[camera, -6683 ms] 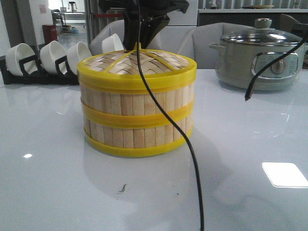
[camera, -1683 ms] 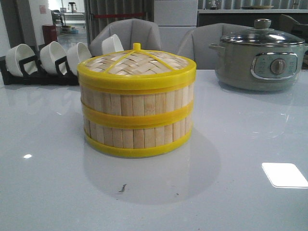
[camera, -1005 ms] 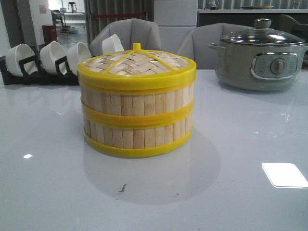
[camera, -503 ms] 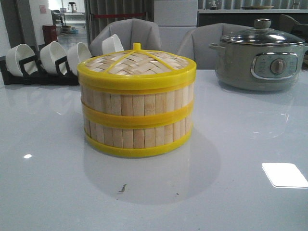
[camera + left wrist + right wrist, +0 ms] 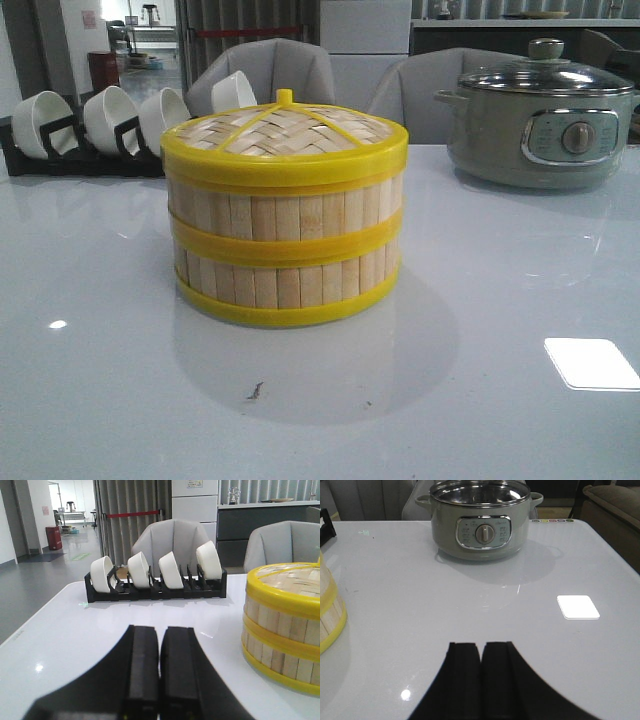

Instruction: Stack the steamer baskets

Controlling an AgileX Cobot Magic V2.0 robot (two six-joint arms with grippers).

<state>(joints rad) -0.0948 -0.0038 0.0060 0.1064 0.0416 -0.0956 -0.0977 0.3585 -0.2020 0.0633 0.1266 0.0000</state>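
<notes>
Steamer baskets (image 5: 285, 240), two round rings of light bamboo slats with bright yellow rims, stand stacked one on the other on the glossy white table (image 5: 520, 300), capped by a woven-bamboo lid (image 5: 284, 132) with a yellow rim and small yellow knob. The stack sits left of the table's centre in the front view. Behind it to the left, four white bowls (image 5: 110, 115) stand on edge in a black rack (image 5: 155, 590); to the right, well apart, rests a grey electric pot (image 5: 540, 120) with a glass lid and a round dial. Grey upholstered chairs (image 5: 270, 70) line the far side. The left gripper (image 5: 159, 680) hangs low over the table beside the stack, its black fingers pressed together and holding nothing. The right gripper (image 5: 481, 680), likewise closed and empty, faces the pot across bare tabletop.
</notes>
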